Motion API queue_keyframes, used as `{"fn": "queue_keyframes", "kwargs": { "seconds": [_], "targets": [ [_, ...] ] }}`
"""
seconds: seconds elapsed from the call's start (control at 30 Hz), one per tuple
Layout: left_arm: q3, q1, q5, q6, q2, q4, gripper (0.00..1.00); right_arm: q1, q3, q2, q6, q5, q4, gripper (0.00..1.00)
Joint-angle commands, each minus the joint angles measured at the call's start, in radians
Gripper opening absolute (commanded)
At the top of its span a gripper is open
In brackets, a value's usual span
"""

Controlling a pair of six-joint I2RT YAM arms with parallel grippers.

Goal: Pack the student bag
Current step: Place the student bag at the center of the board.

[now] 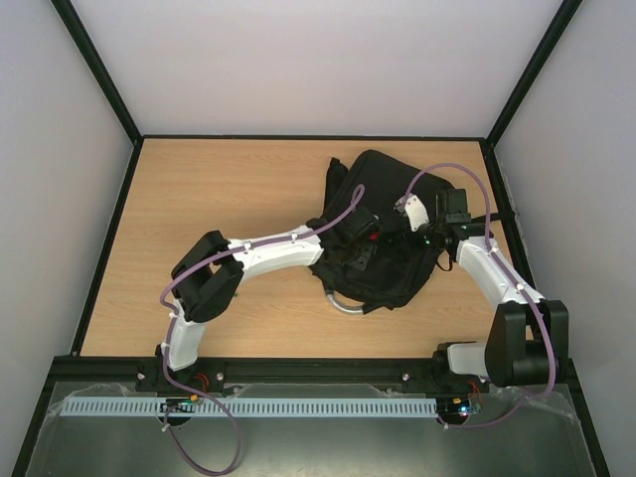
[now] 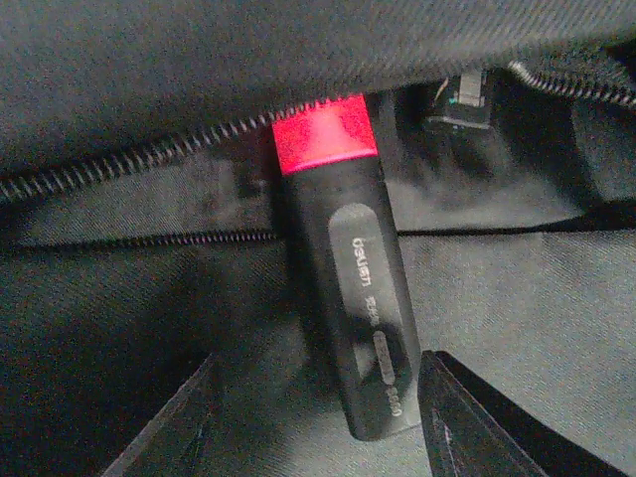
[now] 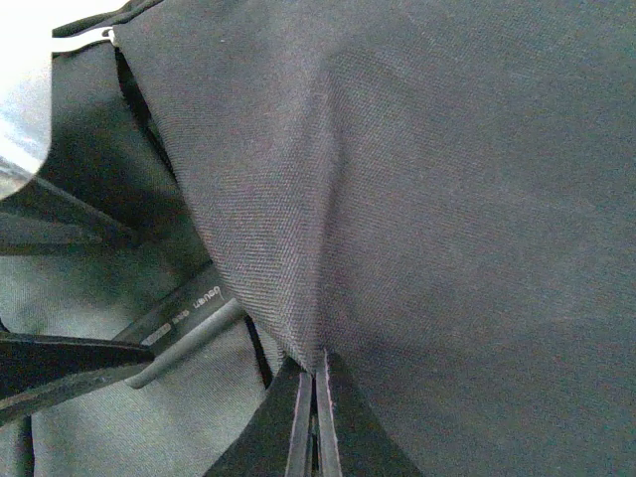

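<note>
Left gripper (image 2: 316, 412) was open, its fingers flanking a black plastic marker with red cap (image 2: 353, 288). The cap pointed to twelve o'clock under a coil zipper (image 2: 129, 164). Right gripper (image 3: 316, 397) was clamped on a fold of the black soft fabric backpack (image 1: 383, 263), which lay at three o'clock of table centre.

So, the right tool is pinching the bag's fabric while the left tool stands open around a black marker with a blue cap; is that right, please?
Not quite: the cap on the black marker is red, not blue, as the left wrist view shows. The rest stands: the right tool pinches the fabric of the student bag, and the left tool is open around that marker.
</note>
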Motion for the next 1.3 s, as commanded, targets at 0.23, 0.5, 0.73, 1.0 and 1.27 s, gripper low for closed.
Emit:
{"fn": "queue_keyframes", "kwargs": {
  "seconds": [0.23, 0.5, 0.73, 1.0, 1.27],
  "targets": [
    [0.025, -0.007, 0.069, -0.053, 0.059, 0.029, 0.39, 0.001, 0.005, 0.009, -0.011, -0.05, -0.06, 0.01],
    [0.09, 0.015, 0.095, -0.068, 0.112, 0.046, 0.18, 0.001, 0.005, 0.012, -0.011, -0.048, -0.062, 0.01],
    [0.132, 0.061, 0.035, -0.095, 0.131, 0.101, 0.11, 0.0, 0.005, 0.014, -0.012, -0.048, -0.061, 0.01],
    [0.14, 0.086, 0.031, -0.148, 0.175, 0.301, 0.13, 0.001, 0.005, 0.022, -0.011, -0.046, -0.062, 0.01],
    [0.137, 0.086, 0.098, -0.184, 0.188, 0.353, 0.35, 0.0, 0.005, 0.022, -0.012, -0.047, -0.063, 0.01]
  ]
}}
